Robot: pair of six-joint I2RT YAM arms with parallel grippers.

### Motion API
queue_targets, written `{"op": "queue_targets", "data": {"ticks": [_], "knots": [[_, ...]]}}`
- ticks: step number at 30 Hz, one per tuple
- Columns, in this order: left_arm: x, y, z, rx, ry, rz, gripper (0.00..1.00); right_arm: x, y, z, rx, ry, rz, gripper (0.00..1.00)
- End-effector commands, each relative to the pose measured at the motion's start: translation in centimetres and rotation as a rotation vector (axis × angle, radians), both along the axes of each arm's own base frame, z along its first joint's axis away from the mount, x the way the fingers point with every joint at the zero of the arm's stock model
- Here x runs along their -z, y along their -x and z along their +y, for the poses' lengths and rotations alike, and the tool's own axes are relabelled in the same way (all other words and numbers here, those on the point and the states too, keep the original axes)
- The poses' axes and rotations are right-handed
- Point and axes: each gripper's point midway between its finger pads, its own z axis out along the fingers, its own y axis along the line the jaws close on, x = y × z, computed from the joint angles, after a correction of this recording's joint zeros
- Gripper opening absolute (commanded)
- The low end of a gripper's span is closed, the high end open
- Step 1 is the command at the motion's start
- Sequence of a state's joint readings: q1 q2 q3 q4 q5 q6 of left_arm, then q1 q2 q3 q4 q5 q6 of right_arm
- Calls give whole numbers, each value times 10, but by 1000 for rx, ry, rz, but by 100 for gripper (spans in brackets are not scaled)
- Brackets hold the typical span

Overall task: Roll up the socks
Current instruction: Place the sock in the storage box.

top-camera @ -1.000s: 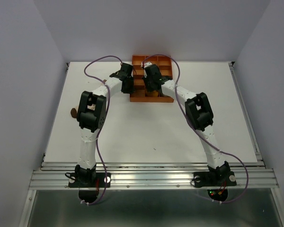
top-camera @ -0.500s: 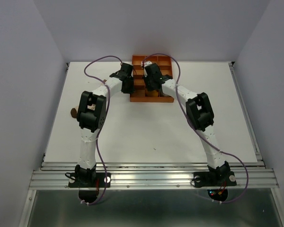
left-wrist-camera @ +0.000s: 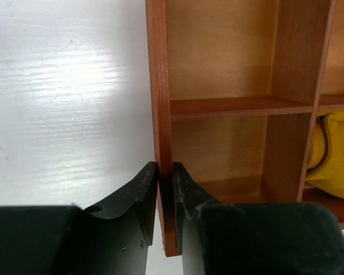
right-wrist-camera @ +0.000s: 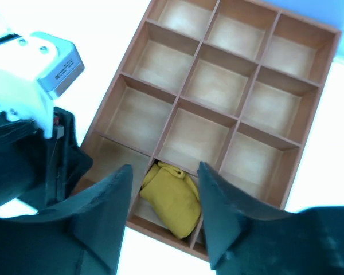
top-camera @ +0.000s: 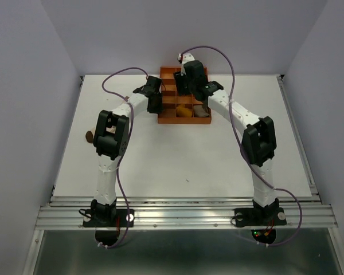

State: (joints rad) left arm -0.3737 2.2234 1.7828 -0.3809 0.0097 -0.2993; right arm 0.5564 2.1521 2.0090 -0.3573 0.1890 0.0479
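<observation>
A rolled mustard sock (right-wrist-camera: 171, 197) lies in the middle compartment of the orange tray's (right-wrist-camera: 327, 63) near row, also seen as the mustard sock (top-camera: 184, 113) from above and at the edge of the left wrist view (left-wrist-camera: 335, 154). A greyish-brown sock (top-camera: 202, 110) fills the near right compartment. My right gripper (right-wrist-camera: 164, 168) hangs open above the mustard sock, touching nothing. My left gripper (left-wrist-camera: 165, 172) is shut on the tray's left wall (left-wrist-camera: 159, 86), one finger outside and one inside.
The tray (top-camera: 171, 73) stands at the table's far middle; its other compartments show bare wood. A small brown thing (top-camera: 89, 136) peeks out at the table's left edge behind my left arm's elbow. White tabletop (top-camera: 178, 160) spreads in front of the tray.
My right gripper opened, let go of the mustard sock in the near middle compartment, and lifted up and back. The left gripper kept its hold on the tray wall.
</observation>
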Motion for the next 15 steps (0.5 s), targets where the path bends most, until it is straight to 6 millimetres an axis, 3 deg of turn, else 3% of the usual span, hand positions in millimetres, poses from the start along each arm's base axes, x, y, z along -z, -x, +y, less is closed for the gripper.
{"op": "queue_targets", "data": {"ticks": [1, 2, 3, 4, 5, 6, 7, 8, 9, 15], "knots": [[-20, -10, -16, 3, 70, -48, 37, -37, 3, -11, 53, -66, -76, 67], [-22, -9, -15, -4, 72, -51, 42, -51, 8, -14, 55, -78, -96, 75], [-24, -9, -14, -7, 70, -55, 49, -46, 12, -16, 55, -76, -90, 100], [-25, -9, -14, -11, 70, -57, 52, -49, 16, -19, 54, -78, -96, 100], [-26, -8, -13, -11, 68, -59, 55, -63, 22, -23, 56, -94, -119, 100], [-30, -9, -12, -18, 67, -69, 61, -58, 26, -26, 62, -93, -111, 100], [-31, -8, -11, -22, 67, -72, 72, -69, 33, -29, 57, -103, -125, 100], [-34, -9, -11, -19, 67, -78, 98, -69, 36, -32, 61, -103, -126, 100], [-40, -10, -11, -27, 68, -91, 99, -61, 41, -34, 59, -97, -112, 100], [-62, -11, -7, -36, 63, -123, 99, -67, 62, -49, 76, -115, -117, 100]]}}
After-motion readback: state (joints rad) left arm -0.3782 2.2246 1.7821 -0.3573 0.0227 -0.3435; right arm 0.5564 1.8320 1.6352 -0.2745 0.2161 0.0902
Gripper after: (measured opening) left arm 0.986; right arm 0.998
